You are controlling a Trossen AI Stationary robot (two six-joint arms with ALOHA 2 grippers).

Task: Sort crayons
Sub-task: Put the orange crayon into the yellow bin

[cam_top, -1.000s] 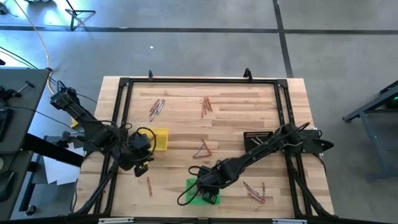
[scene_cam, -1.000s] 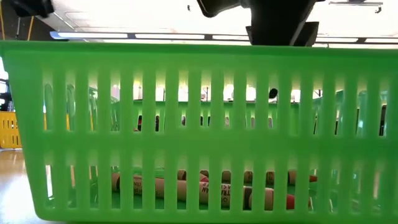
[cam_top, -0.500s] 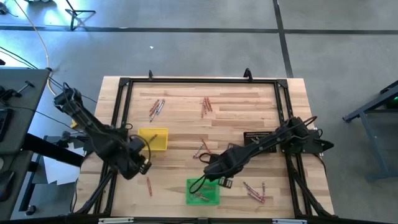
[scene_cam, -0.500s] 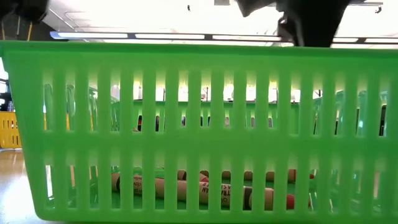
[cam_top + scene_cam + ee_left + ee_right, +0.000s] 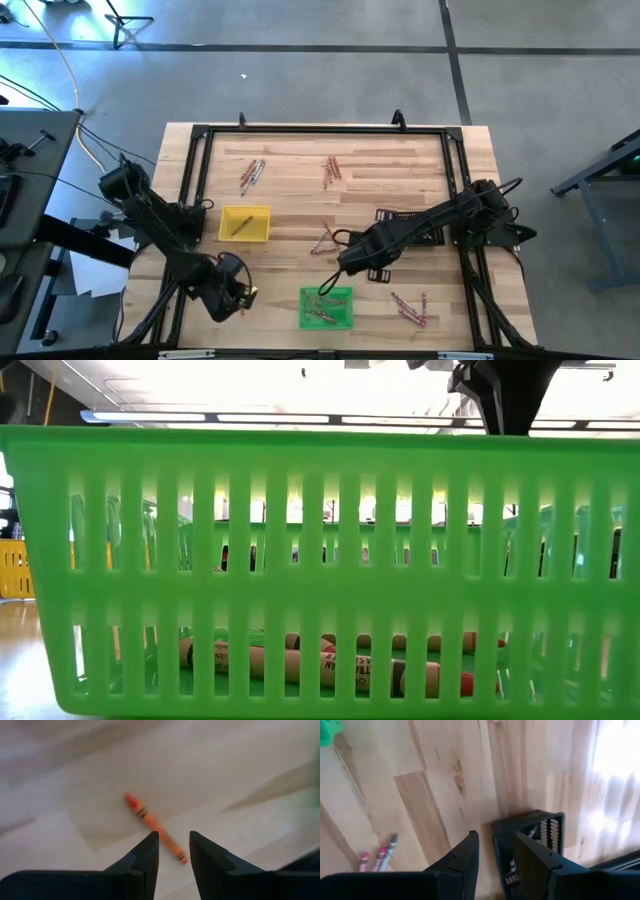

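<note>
Left wrist view: lone orange crayon [image 5: 154,826] lies just ahead of left gripper [image 5: 173,840], long axis diagonal across the parted, empty jaws; right gripper [image 5: 352,262], also parted and empty, out of view.

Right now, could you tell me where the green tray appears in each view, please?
High view: green tray near the table's front edge, centre, crayons inside.
Low view: its slotted wall fills the picture.
Left wrist view: not identifiable.
Right wrist view: only a green corner at the edge.
Shared landmark: the crayons lying in it.
</note>
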